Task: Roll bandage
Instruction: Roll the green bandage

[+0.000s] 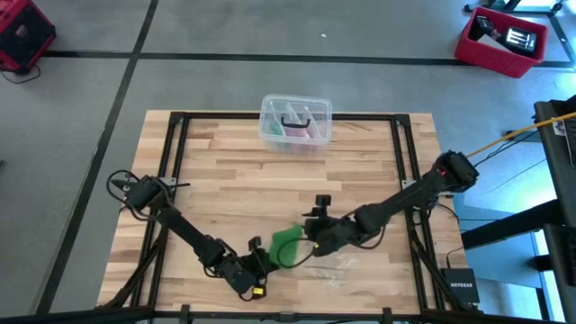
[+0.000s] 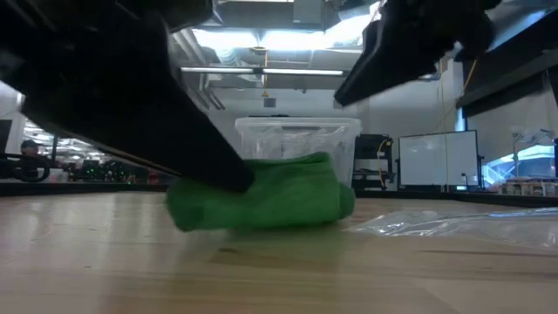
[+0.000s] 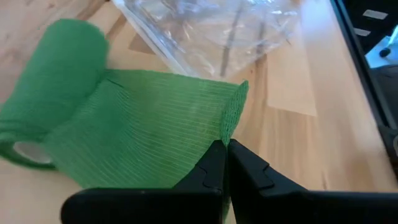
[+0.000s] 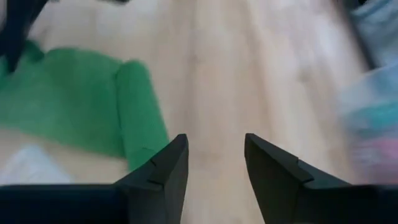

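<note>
— Where is the bandage (image 1: 286,244) right now?

— I see it on the worktop (image 1: 225,180), near the front edge and roughly midway between the left and right edges. It is partly rolled: one end is a green cylinder, and a flat tail runs out of it toward my left arm.

— What is the left gripper (image 3: 225,163) doing?

— I have its fingers pressed together on the edge of that loose tail, so the fabric is pinched between them.

— And the right gripper (image 4: 214,155)?

— Its fingers stand apart with bare wood between them. It holds nothing; the rolled end lies just beside one finger.

— Anything else on the worktop?

— A crumpled clear plastic wrapper (image 1: 333,268) just beside the bandage, and a clear plastic box (image 1: 295,122) at the back edge.
</note>
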Controlling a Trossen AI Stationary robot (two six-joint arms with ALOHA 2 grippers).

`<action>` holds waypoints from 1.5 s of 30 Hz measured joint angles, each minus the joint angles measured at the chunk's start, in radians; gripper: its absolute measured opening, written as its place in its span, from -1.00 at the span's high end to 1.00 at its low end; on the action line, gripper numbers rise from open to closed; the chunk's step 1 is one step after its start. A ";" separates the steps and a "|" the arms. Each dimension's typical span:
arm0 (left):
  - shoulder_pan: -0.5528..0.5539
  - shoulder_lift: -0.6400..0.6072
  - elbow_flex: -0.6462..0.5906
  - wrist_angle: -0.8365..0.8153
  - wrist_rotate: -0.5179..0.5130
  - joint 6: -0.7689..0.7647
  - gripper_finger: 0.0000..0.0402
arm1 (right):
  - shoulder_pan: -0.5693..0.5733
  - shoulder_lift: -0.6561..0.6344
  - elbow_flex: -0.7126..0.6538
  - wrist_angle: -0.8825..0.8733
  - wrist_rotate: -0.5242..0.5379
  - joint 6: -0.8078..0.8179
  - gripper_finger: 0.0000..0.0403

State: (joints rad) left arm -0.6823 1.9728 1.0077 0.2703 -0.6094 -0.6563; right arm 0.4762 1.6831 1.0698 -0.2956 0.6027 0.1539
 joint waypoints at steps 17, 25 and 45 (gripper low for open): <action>-0.048 0.000 0.000 -0.007 -0.053 -0.089 1.00 | -0.010 0.128 -0.163 0.260 -0.281 0.007 0.33; -0.037 -0.001 0.000 -0.006 -0.053 -0.073 1.00 | 0.009 0.136 -0.243 0.530 -0.254 -0.026 0.42; -0.022 -0.001 0.000 0.002 -0.053 -0.070 1.00 | -0.001 0.226 -0.243 0.854 -0.287 -0.288 0.43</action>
State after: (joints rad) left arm -0.7040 1.9717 1.0077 0.2718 -0.6624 -0.7263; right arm 0.4755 1.9095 0.8268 0.5582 0.3162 -0.1337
